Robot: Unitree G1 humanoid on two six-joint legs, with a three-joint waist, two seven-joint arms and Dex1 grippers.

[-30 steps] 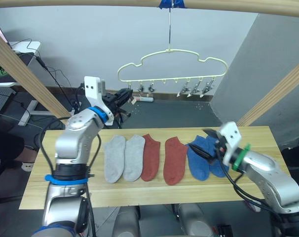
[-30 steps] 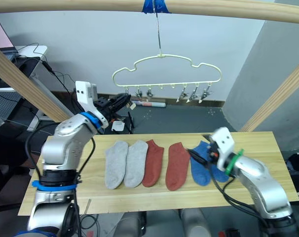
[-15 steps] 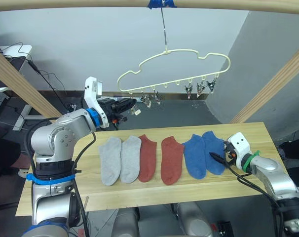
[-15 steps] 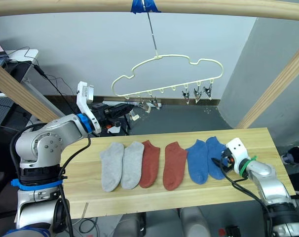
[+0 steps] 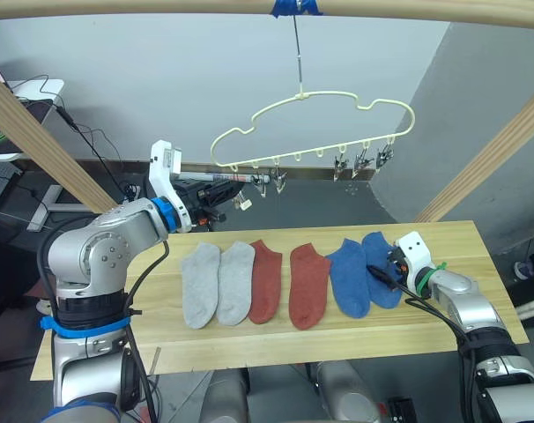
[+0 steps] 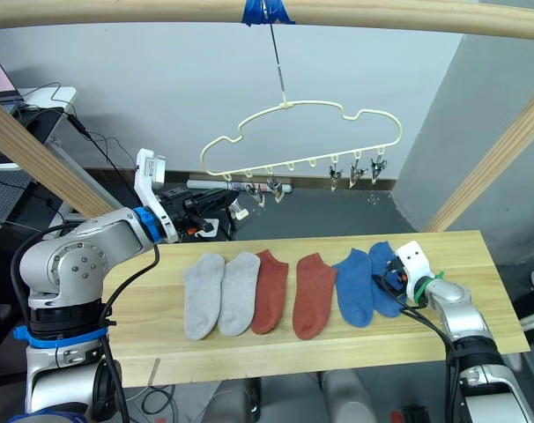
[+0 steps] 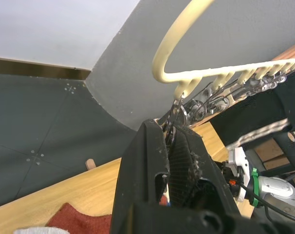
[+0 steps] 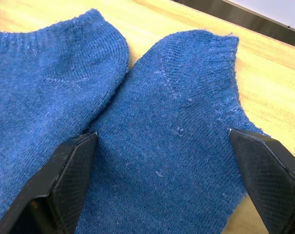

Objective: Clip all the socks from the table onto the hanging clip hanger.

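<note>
Six socks lie in a row on the table [image 5: 465, 247]: two grey [image 5: 199, 284], two rust red [image 5: 308, 284], two blue [image 5: 347, 276]. The pale yellow clip hanger [image 5: 311, 153] hangs above by its hook, tilted down on its left end. My left gripper [image 5: 249, 179] reaches to that end and is shut on the end clip [image 7: 179, 111]. At the row's right end, my right gripper [image 8: 162, 136] is open low over the rightmost blue sock [image 8: 176, 126], one finger on each side of it.
A round wooden pole [image 5: 161, 5] spans the top and carries the hanger's hook under blue tape [image 5: 295, 7]. Slanted poles stand at the left [image 5: 38, 132] and the right [image 5: 487, 154]. Bare tabletop lies in front of the socks and at both ends.
The camera has shifted. My left gripper is still up by the hanger's left clips, and the hanger now tilts down toward it. My right gripper sits at the rightmost blue sock's outer edge.
</note>
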